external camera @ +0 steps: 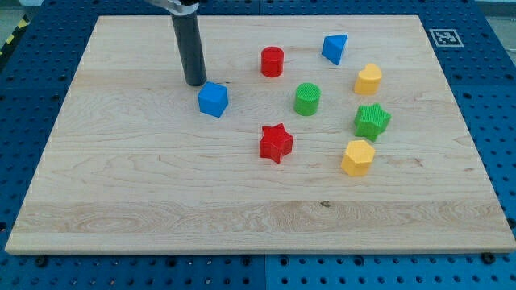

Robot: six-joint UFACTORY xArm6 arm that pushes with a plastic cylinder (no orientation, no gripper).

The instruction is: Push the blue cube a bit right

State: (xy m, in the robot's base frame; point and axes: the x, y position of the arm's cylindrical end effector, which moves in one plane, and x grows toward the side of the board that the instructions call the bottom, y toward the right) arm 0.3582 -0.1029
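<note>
The blue cube (214, 99) sits on the wooden board (161, 185), left of the view's middle and toward the top. My tip (195, 83) rests on the board just up and to the left of the cube, very close to its upper left corner. I cannot tell whether they touch. The dark rod rises from the tip to the view's top edge.
To the cube's right are a red cylinder (272, 61), a green cylinder (307, 99), a red star (276, 142), a blue triangular block (334, 48), two yellow blocks (368, 79) (357, 157) and a green star (372, 121).
</note>
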